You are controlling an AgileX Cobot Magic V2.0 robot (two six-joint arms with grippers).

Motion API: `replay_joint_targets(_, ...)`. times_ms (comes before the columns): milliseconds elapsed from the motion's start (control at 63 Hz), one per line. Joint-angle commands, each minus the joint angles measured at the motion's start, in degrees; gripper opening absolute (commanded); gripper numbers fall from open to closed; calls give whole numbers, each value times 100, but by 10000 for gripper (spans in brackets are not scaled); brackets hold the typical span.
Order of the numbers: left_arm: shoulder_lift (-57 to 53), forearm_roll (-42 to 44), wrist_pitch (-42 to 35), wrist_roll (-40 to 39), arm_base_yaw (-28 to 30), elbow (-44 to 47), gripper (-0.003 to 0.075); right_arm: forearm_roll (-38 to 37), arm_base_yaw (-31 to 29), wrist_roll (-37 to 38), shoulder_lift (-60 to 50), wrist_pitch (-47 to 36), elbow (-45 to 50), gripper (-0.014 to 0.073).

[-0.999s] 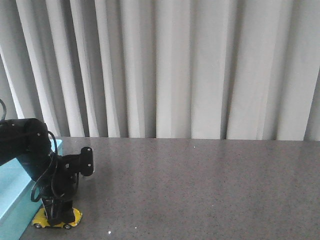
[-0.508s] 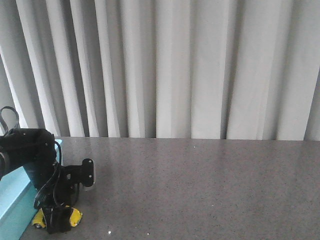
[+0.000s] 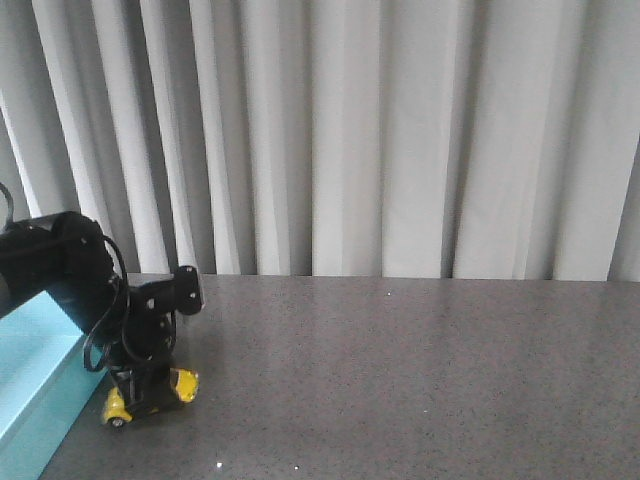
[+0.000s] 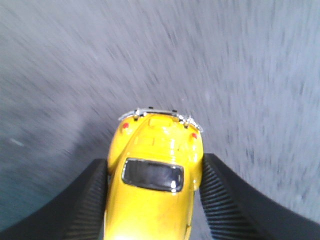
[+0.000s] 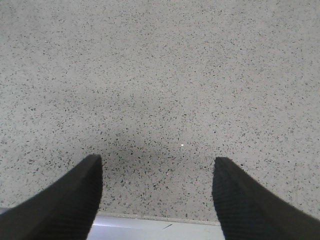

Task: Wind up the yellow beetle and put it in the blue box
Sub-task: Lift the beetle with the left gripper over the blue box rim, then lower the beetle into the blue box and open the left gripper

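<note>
My left gripper (image 3: 150,395) is shut on the yellow beetle (image 3: 180,384) and holds it a little above the grey table, just right of the blue box (image 3: 30,375) at the left edge of the front view. In the left wrist view the glossy beetle (image 4: 152,175) sits between my two black ribbed fingers (image 4: 222,200), both pressed against its sides, and the table behind it is motion-blurred. My right gripper (image 5: 156,190) is open and empty over bare speckled table; it does not show in the front view.
White pleated curtains hang behind the table's far edge (image 3: 400,278). The table's near edge (image 5: 160,220) shows between the right gripper's fingers.
My left gripper has moved the beetle away from the camera and to the right, a little above the table.
</note>
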Motion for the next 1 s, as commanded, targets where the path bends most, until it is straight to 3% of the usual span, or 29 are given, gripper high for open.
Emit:
replay_joint_targets(0, -527, -524, 102, -350, -26, -510, 274, -99, 3, -5, 13, -320, -131, 457)
replay_joint_targets(301, -981, 110, 96, -2712, 147, -1357, 274, -99, 3, -5, 13, -320, -131, 457)
replay_joint_targets(587, -1298, 1012, 96, -4276, 1090, -1349, 274, -99, 3, -5, 13, -320, -131, 457)
replay_joint_targets(777, -1200, 1022, 96, -4511, 1797, -1070, 274, -99, 3, -5, 13, -320, -131, 457)
replay_joint_targets(983, -793, 1023, 81, -4659, 2096, -918, 274, -100, 3, -5, 13, -314, -131, 457)
